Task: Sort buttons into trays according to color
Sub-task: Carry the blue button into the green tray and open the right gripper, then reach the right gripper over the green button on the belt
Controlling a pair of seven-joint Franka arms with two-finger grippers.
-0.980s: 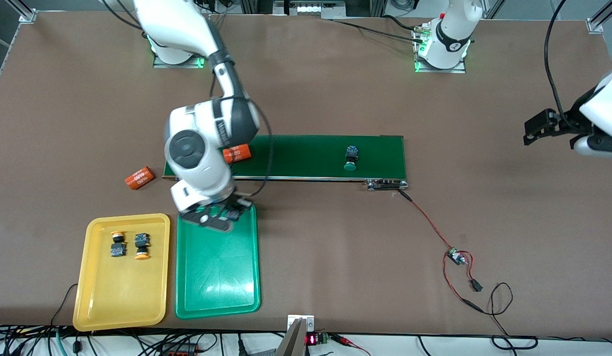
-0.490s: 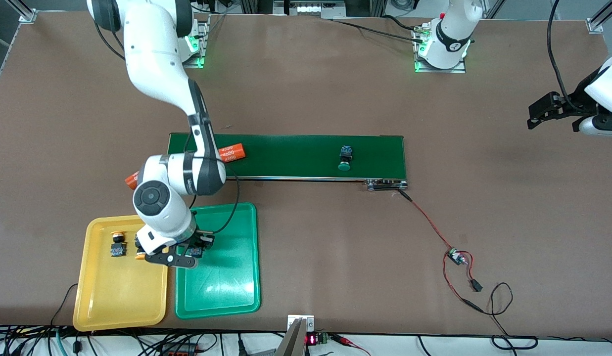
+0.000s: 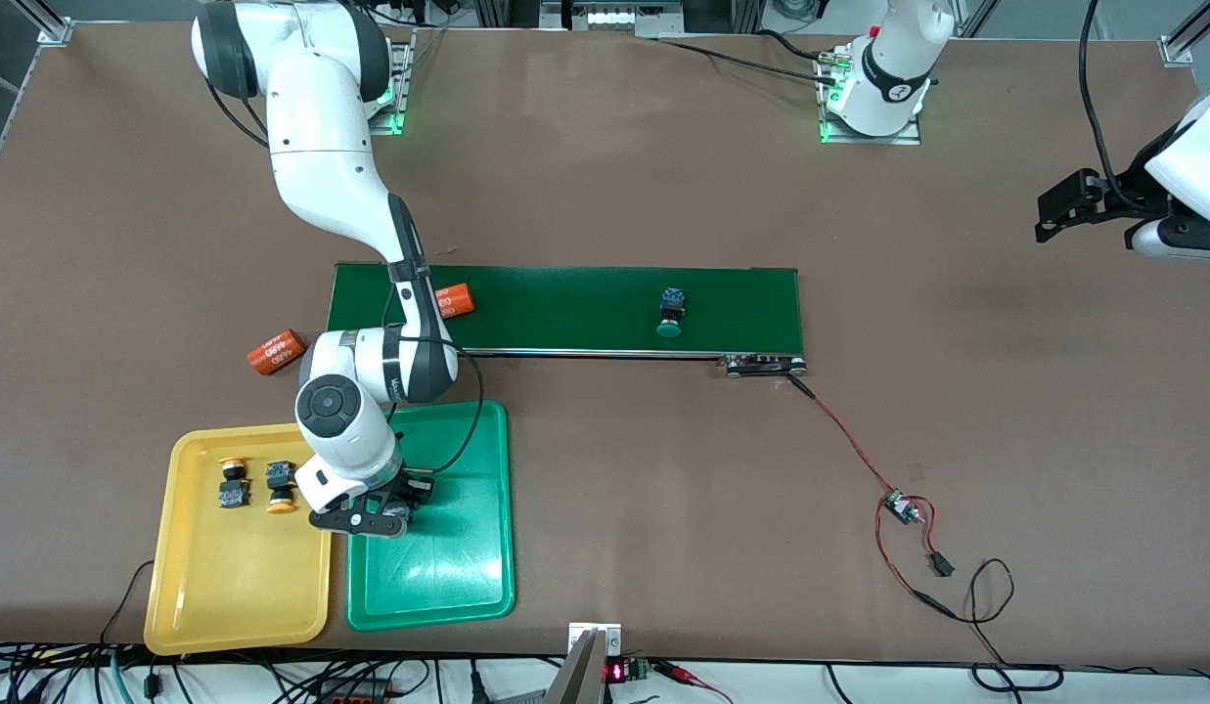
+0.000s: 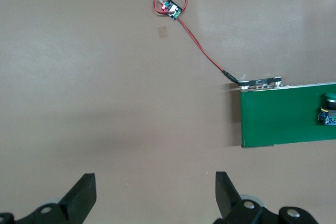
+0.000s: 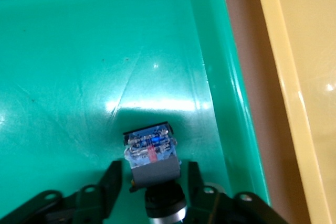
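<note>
Glossy plastic green tray [image 5: 79, 51]; matt table [image 3: 663, 176]

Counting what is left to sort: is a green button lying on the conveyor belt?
Yes, one green button lies on the conveyor belt, cap toward the front camera.

Right gripper [image 5: 152, 182] lowered, fingers slightly apart; left gripper [image 4: 152, 198] waits, spread wide.

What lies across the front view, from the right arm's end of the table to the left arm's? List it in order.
yellow tray → green tray → green button on the belt → small circuit board → left gripper
</note>
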